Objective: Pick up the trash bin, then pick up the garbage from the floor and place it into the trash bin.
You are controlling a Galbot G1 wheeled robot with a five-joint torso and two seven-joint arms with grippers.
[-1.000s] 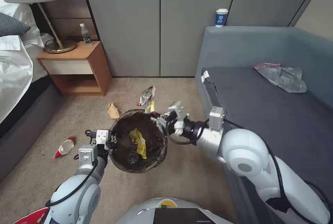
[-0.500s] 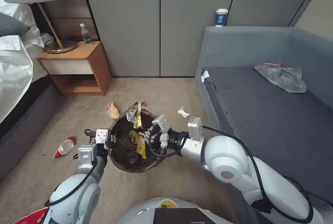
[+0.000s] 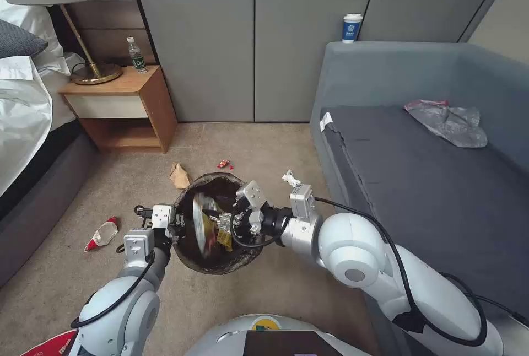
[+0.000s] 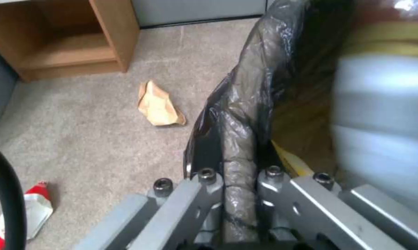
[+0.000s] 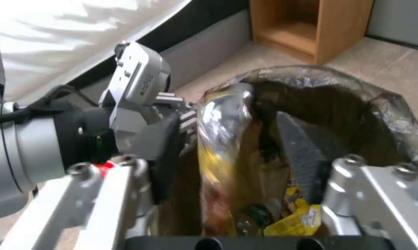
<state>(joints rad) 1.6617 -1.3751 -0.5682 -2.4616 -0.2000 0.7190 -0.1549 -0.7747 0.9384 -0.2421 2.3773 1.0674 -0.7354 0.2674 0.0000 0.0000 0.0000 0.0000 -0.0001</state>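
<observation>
Two robot arms meet over one trash bin (image 3: 242,257), a small round bucket lined with a glossy, wrinkled dark plastic bag folded over its rim. The bin is held above a beige, short-pile carpet, in front of the robot.

The left claw (image 3: 177,227) is pressed together on the bin's rim, one metal finger inside the bag and one outside, as the left wrist view shows (image 4: 239,184). The right claw (image 3: 220,218) hangs over the bin's mouth with its fingers spread apart; the right wrist view looks down between them (image 5: 227,208) into the bin. A shiny silver-and-yellow snack wrapper (image 3: 199,224), blurred, is falling into the bin, just beside the right claw and not pinched by it. Beneath it lie a second yellow wrapper (image 5: 297,218) and one small clear bottle with a green label (image 5: 253,215).

Four pieces of garbage lie on the carpet: one crumpled brown paper bag (image 3: 179,175) near the bin, one flattened red-and-white paper cup (image 3: 102,233) off to the left, one small red scrap (image 3: 224,164) beyond the bin, and one white tissue (image 3: 290,178) near the sofa.

The room has grey panelled cupboard doors, a grey sofa (image 3: 441,179) on the right, a wooden nightstand (image 3: 121,108) with a brass-footed lamp and one bottle, and a bed with white sheets on the left.
</observation>
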